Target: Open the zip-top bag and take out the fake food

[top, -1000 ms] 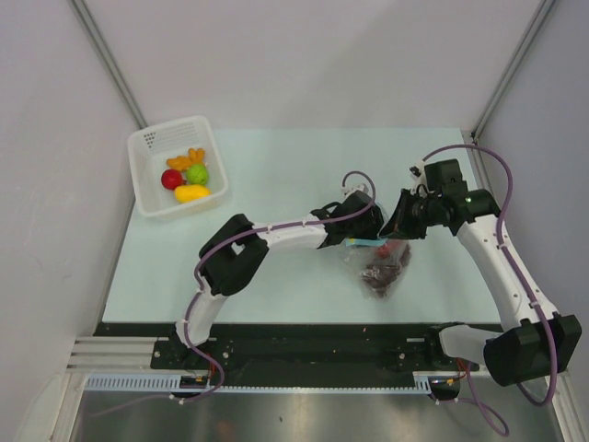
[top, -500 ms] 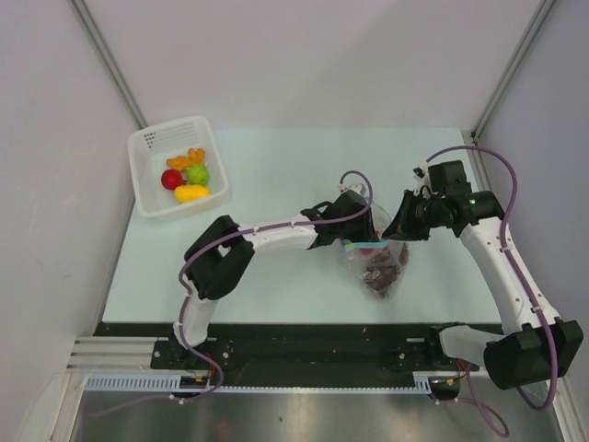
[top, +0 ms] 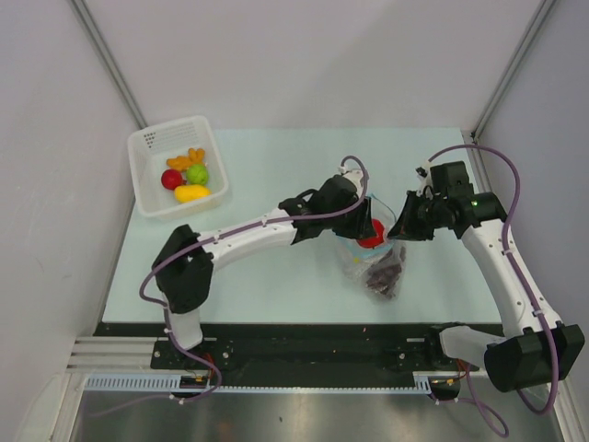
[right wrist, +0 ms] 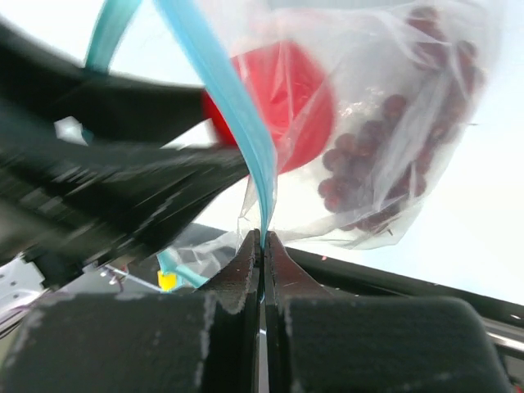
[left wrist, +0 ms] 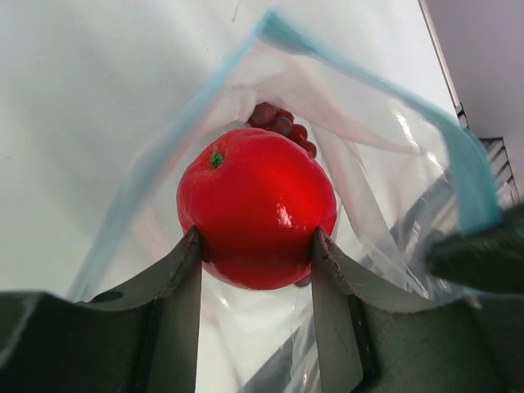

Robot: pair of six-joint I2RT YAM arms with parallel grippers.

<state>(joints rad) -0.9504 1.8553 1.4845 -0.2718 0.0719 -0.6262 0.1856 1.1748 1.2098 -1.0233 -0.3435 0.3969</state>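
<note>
The clear zip-top bag (top: pixel 382 265) lies mid-table with its blue-teal zip strip (left wrist: pixel 471 176) open. My left gripper (top: pixel 368 232) is shut on a red round fruit (left wrist: pixel 256 214) at the bag's mouth; the fruit also shows in the top view (top: pixel 371 235) and in the right wrist view (right wrist: pixel 282 106). My right gripper (top: pixel 398 230) is shut on the zip strip (right wrist: pixel 237 123) and holds that side of the mouth up. A dark purple grape bunch (top: pixel 384 273) stays deep inside the bag, seen too in the right wrist view (right wrist: pixel 385 155).
A white perforated basket (top: pixel 155 201) stands at the far left with a yellow piece (top: pixel 191 193), a red fruit (top: pixel 171 179), a green fruit (top: pixel 197 173) and an orange piece (top: pixel 187 158). The table's black front edge (top: pixel 304 331) runs near the bag.
My left gripper has drawn back up and away from inside the bag with the red fruit in it, and the left elbow has bent more. My right gripper has held the strip nearly still.
</note>
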